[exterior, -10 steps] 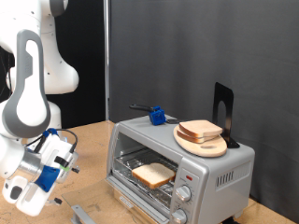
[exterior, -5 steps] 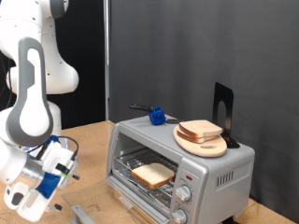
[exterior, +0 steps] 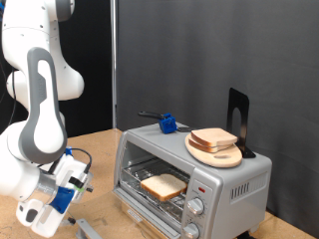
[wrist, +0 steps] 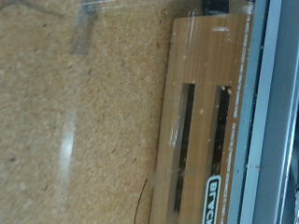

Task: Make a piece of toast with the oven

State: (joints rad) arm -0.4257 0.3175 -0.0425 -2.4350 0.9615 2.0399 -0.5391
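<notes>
— Changed just now?
— Gripper (exterior: 52,207) dropped lower than a moment ago; now down at the exterior view's bottom left, near the open front of the oven (exterior: 234,179); nothing held, as far as can be seen; fingers open.
— And the bread?
— Piece of toast (exterior: 162,185) lying flat on the rack (exterior: 140,177) inside; so probably already put in.
— Count everything?
— One oven; two knobs (exterior: 196,207); three slices, one inside and two other slices (exterior: 213,138) on the one plate (exterior: 221,156) on top.
</notes>
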